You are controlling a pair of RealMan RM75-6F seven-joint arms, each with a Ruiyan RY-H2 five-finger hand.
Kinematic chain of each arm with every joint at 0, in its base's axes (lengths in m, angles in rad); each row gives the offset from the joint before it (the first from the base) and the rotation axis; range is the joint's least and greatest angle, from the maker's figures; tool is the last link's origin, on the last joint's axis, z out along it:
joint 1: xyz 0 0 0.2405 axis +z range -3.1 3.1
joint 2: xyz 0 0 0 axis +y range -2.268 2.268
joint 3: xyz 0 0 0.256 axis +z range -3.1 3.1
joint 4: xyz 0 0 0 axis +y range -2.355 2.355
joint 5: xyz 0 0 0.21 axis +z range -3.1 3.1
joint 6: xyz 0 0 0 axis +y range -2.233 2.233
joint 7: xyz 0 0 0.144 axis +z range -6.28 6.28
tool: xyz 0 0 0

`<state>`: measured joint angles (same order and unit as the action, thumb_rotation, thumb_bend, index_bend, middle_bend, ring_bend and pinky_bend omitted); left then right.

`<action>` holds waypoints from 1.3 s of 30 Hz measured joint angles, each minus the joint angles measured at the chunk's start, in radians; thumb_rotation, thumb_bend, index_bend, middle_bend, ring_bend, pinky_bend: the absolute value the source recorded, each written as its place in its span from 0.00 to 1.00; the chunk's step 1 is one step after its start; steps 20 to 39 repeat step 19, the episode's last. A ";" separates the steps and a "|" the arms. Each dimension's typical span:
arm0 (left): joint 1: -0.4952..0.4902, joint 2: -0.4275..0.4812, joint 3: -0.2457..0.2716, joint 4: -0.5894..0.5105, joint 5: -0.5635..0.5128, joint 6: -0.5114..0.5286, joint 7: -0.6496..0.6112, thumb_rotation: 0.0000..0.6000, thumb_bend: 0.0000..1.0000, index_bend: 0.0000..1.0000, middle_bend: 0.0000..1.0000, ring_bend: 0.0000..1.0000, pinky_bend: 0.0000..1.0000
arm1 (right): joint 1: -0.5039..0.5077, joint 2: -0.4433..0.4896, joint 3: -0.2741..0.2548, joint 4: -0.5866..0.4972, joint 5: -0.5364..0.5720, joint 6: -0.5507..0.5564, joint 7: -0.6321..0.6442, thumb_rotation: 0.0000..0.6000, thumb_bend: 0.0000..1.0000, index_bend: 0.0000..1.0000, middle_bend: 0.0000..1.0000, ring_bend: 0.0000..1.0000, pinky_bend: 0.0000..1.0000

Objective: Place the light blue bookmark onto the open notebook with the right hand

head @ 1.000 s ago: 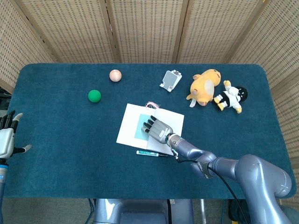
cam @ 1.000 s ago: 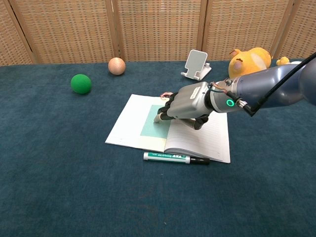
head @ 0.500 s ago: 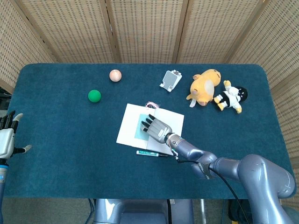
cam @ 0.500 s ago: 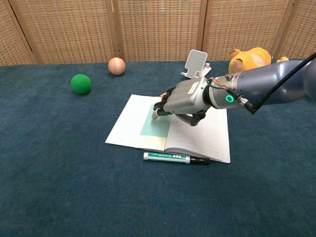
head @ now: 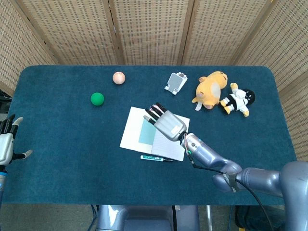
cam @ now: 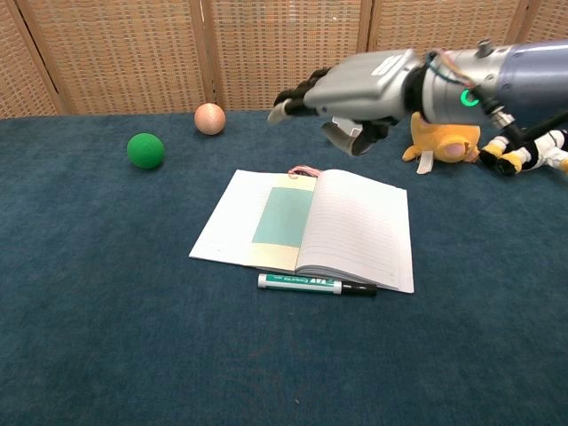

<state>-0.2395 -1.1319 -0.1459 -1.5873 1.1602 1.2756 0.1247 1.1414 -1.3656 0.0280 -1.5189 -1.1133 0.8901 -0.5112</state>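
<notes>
While the light blue bookmark (cam: 283,216) lies flat on the open notebook (cam: 355,235), the right hand (cam: 355,82) is held above it, empty, fingers extended. Only the head view shows the left hand (head: 6,144), spread, empty.

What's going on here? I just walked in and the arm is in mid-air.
The light blue bookmark lies flat on the left page of the open white notebook. The robot's right hand hangs above it, fingers apart, holding nothing. The left hand is at the table's edge, also holding nothing.
</notes>
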 measured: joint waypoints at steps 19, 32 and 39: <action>0.114 0.045 0.075 -0.091 0.228 0.221 -0.037 1.00 0.00 0.00 0.00 0.00 0.00 | -0.776 0.068 -0.097 0.095 -0.141 0.748 0.417 1.00 0.00 0.00 0.00 0.00 0.00; 0.114 0.045 0.075 -0.091 0.228 0.221 -0.037 1.00 0.00 0.00 0.00 0.00 0.00 | -0.776 0.068 -0.097 0.095 -0.141 0.748 0.417 1.00 0.00 0.00 0.00 0.00 0.00; 0.114 0.045 0.075 -0.091 0.228 0.221 -0.037 1.00 0.00 0.00 0.00 0.00 0.00 | -0.776 0.068 -0.097 0.095 -0.141 0.748 0.417 1.00 0.00 0.00 0.00 0.00 0.00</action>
